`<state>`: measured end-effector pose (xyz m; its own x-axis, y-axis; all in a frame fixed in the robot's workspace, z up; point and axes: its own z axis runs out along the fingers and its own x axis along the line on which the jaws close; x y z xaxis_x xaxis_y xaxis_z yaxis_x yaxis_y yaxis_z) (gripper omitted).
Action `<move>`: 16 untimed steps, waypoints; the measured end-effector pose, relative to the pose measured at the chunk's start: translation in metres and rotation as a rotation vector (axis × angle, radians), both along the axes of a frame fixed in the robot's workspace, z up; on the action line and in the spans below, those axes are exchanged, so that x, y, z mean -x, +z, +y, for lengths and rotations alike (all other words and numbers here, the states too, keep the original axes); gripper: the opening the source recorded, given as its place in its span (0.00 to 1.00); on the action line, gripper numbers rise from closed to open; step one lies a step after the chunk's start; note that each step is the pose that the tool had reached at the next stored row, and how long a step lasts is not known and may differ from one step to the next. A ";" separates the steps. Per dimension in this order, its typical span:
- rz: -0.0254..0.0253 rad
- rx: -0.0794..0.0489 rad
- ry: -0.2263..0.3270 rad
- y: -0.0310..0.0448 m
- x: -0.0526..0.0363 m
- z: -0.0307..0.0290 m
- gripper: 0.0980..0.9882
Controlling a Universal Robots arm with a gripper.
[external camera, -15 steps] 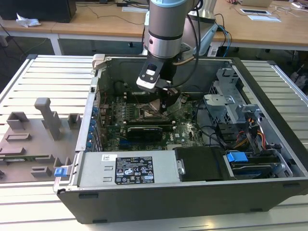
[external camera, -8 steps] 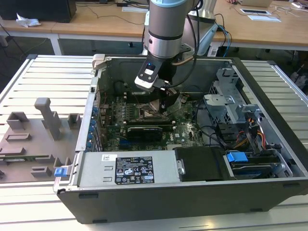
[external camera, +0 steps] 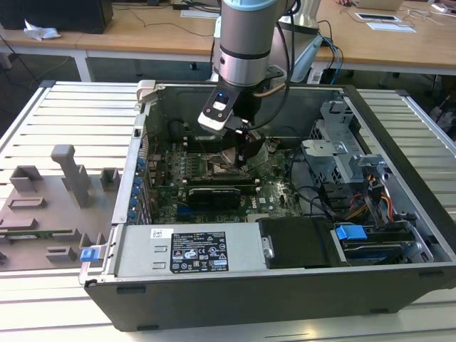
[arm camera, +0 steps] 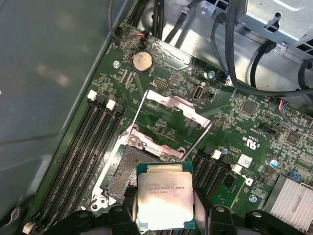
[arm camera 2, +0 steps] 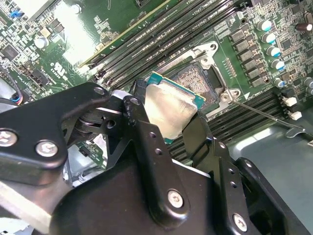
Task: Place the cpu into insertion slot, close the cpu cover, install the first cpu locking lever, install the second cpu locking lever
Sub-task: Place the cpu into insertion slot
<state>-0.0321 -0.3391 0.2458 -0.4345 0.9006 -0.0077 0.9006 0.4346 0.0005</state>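
Within the tool's [arm camera: 166, 215] tight grasp sits the cpu [arm camera: 165, 196], pinched by two opposite edges. Just beyond it lies the bare insertion slot [arm camera: 123, 169], not yet filled, and farther out the cpu cover [arm camera: 176, 104] stands swung open over the motherboard [arm camera: 230, 132].

Bright, even room light filled the exterior view, the computer case [external camera: 249, 299] shadowed inside; in the second wrist view glare bleached the motherboard [arm camera 2: 73, 29] and gleamed off the cpu [arm camera 2: 171, 110]
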 end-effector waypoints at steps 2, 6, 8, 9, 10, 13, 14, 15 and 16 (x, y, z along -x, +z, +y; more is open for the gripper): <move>0.0001 0.001 -0.015 0.0000 0.0000 0.0000 0.50; 0.0000 0.002 -0.037 0.0000 0.0000 0.0000 0.50; 0.0000 0.002 -0.048 0.0000 0.0000 0.0000 0.50; 0.0000 0.002 -0.052 0.0000 0.0000 0.0000 0.50; 0.0000 0.003 -0.059 0.0000 0.0000 0.0000 0.50; 0.0000 0.004 -0.079 0.0000 0.0000 0.0000 0.50; 0.0000 0.004 -0.082 0.0000 0.0000 0.0000 0.50; 0.0000 0.004 -0.086 0.0000 0.0000 0.0000 0.50; 0.0000 0.004 -0.090 0.0000 0.0000 0.0000 0.50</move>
<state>-0.0321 -0.3391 0.2458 -0.3521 0.9359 -0.0114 0.9360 0.3521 -0.0012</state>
